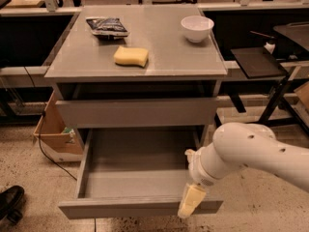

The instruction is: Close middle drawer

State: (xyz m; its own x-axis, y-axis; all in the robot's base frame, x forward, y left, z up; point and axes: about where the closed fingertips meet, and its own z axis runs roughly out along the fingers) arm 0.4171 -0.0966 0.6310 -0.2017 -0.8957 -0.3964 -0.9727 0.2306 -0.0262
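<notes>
Gripper [192,203]: over the right front edge of the middle drawer [140,208]; it is fully open.
Push: we press squarely, nearer centre, straight inward.

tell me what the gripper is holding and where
Nothing: the gripper sits at the right end of the open drawer's front panel, contact unclear.

On the grey tabletop [193,59] a yellow sponge [131,56] lies near the front left, a dark snack bag [107,26] behind it, and a white bowl [197,28] stands at the back right, all apart. On the speckled floor, an open cardboard box [52,129] sits left of the cabinet and a black shoe [9,201] lies at the lower left. The gripper [192,202] hangs low, right of centre.
</notes>
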